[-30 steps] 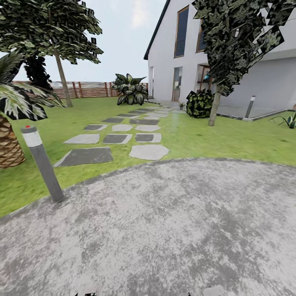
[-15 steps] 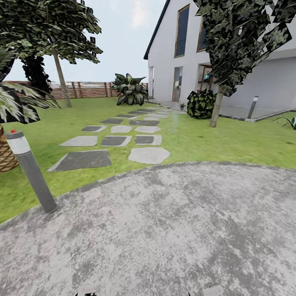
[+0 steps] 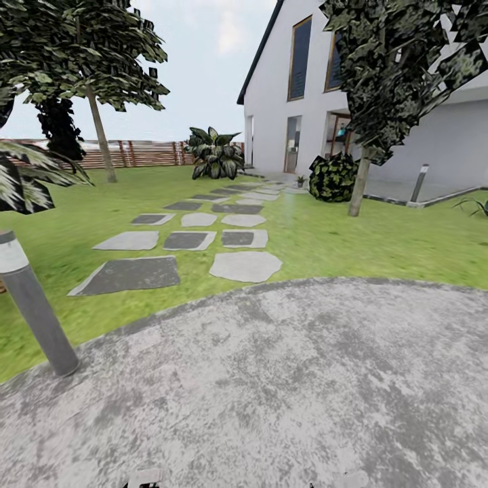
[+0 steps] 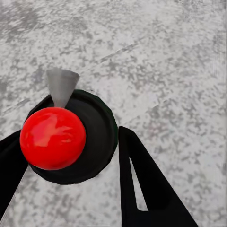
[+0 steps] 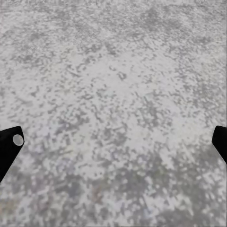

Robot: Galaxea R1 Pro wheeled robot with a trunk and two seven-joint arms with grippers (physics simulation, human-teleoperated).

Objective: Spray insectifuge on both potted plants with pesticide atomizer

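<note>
In the left wrist view, my left gripper (image 4: 71,137) is shut on the pesticide atomizer (image 4: 54,137), seen from above as a red round cap on a dark body with a grey cone nozzle. The black fingers (image 4: 142,179) press it from both sides over rough grey paving. My right gripper (image 5: 113,137) is open above the same paving, holding nothing. A small potted plant (image 3: 300,180) stands far off by the house door. A low rosette of pointed leaves (image 3: 478,205) shows at the lawn's right edge, its pot hidden.
Grey paving (image 3: 285,379) lies under me, then lawn with stepping stones (image 3: 196,240) leading to the white house (image 3: 298,102). A grey bollard lamp (image 3: 34,308) stands close on the left. A tree trunk (image 3: 359,183), a dark bush (image 3: 332,177), another bollard (image 3: 419,183) and the slat fence (image 3: 135,154) lie beyond.
The whole head view has shifted: the camera moved forward, so the near bollard slid left and down and the palm at left mostly left the picture. The pesticide atomizer moved along in my left gripper.
</note>
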